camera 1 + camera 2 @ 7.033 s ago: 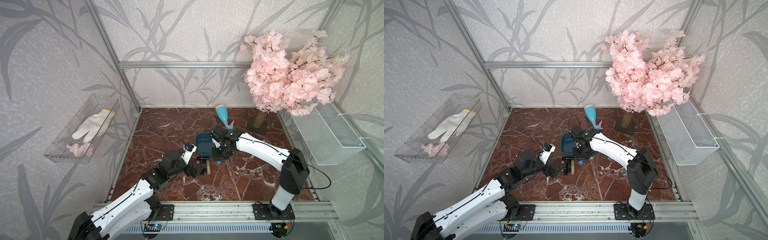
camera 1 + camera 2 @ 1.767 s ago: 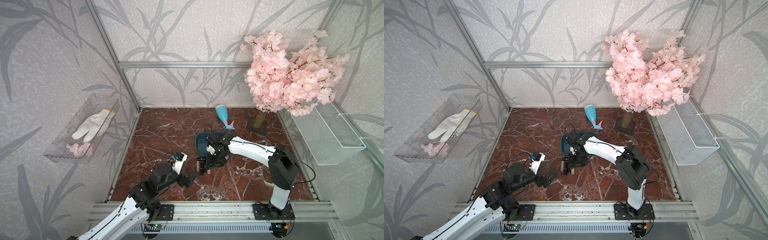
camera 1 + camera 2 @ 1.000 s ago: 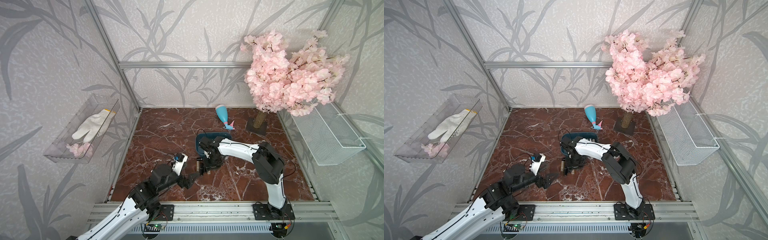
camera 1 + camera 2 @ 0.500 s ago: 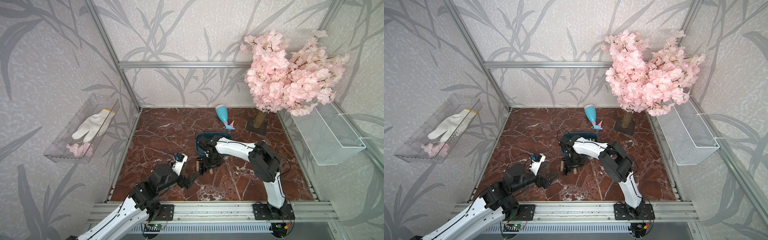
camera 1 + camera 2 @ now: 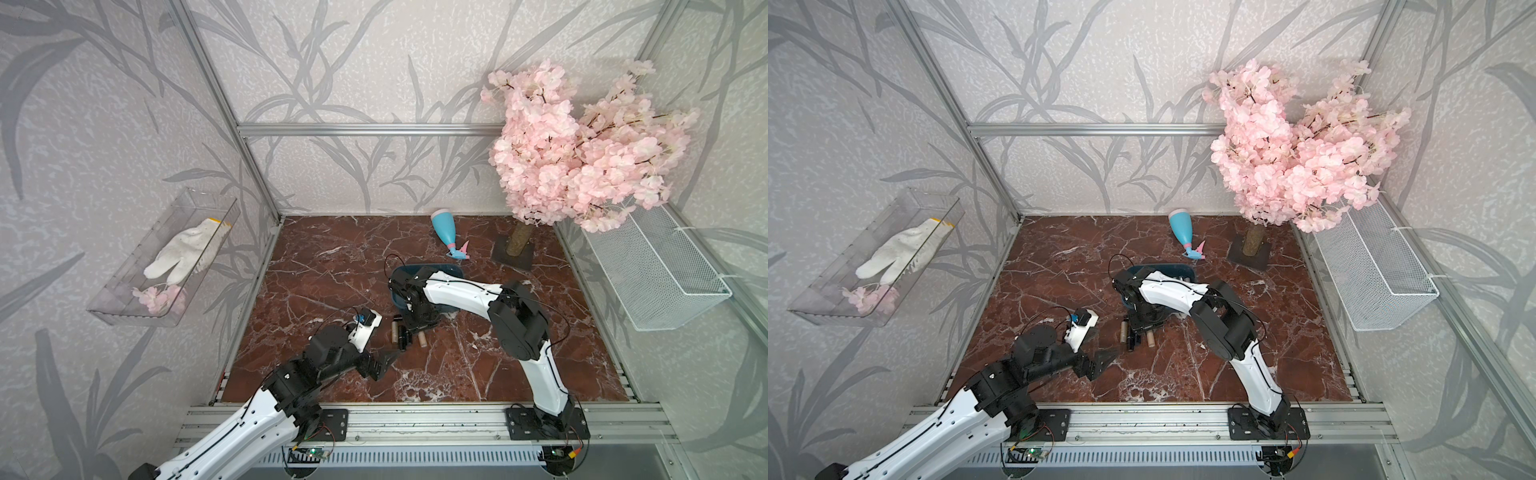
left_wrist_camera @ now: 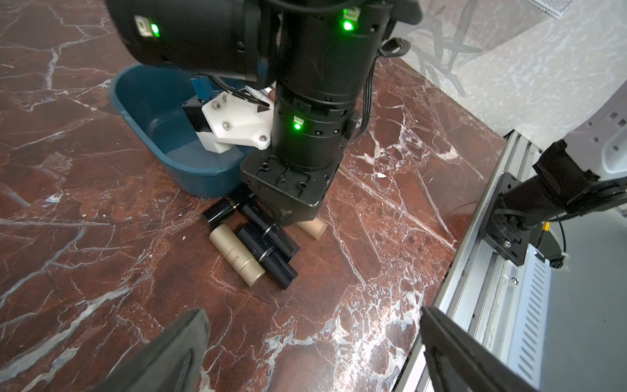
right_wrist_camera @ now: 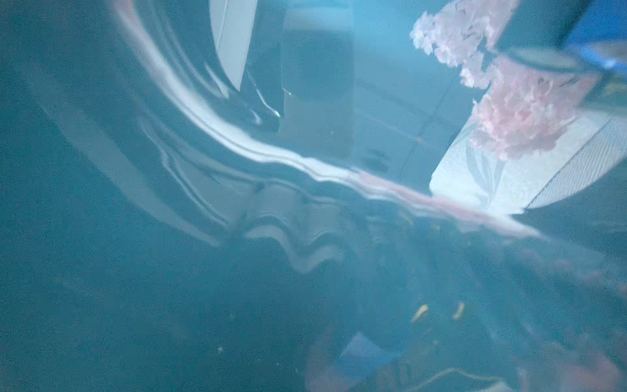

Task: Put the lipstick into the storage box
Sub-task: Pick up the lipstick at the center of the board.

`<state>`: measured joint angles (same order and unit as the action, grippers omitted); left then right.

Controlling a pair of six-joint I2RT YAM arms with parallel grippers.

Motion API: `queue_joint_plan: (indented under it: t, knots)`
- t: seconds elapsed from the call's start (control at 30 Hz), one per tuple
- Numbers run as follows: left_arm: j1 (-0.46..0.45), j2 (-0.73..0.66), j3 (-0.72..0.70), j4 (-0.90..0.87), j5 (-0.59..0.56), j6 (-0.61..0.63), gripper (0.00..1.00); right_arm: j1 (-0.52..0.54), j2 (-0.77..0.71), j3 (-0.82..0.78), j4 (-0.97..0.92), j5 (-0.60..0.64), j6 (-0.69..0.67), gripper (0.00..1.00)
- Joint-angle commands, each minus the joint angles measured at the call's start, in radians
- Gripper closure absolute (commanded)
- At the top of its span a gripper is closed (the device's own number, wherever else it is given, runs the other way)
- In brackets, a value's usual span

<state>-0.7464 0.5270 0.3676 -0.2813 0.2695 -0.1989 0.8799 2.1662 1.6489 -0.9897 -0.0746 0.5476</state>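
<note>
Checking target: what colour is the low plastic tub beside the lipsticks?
The tub is dark teal-blue; clearest in left wrist view.

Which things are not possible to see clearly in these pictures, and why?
- Right gripper jaws: left wrist view, hidden under its own black body; whether it grips anything unclear.
- Storage box contents: both top views, covered by the right arm.
- Right wrist view: only blurred teal reflections.
- Beige lipstick: half behind the gripper.

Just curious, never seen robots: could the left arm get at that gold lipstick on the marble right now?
Probably yes. The gold lipstick lies on the cluster's outer side, bare marble between it and the open left pincer. The right pincer crowds the black tubes beside it.
</note>
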Motion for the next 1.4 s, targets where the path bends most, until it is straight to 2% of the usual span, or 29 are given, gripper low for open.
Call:
queue_joint_plan:
  t: [0.0,0.07,0.23,0.77,1.03,1.37]
  knots:
    - [-0.002,0.022,0.049,-0.013,0.040,0.059,0.00,0.004,0.008,0.019,-0.034,0.022,-0.014,0.71]
    - [-0.002,0.031,0.052,-0.009,0.043,0.067,0.00,0.004,-0.001,0.013,-0.037,0.025,-0.014,0.76]
    - [-0.003,0.041,0.048,0.013,0.040,0.067,0.00,0.004,-0.038,-0.017,-0.038,0.019,-0.007,0.79]
    - [-0.005,0.113,0.051,0.101,0.073,0.052,0.00,0.004,-0.300,-0.211,-0.022,-0.034,0.029,0.80]
    - [-0.006,0.155,0.070,0.151,0.066,0.019,0.00,-0.030,-0.385,-0.203,-0.044,-0.047,0.024,0.80]
    - [-0.006,0.230,0.124,0.195,0.051,-0.004,0.00,-0.095,-0.404,-0.135,-0.078,-0.065,-0.006,0.80]
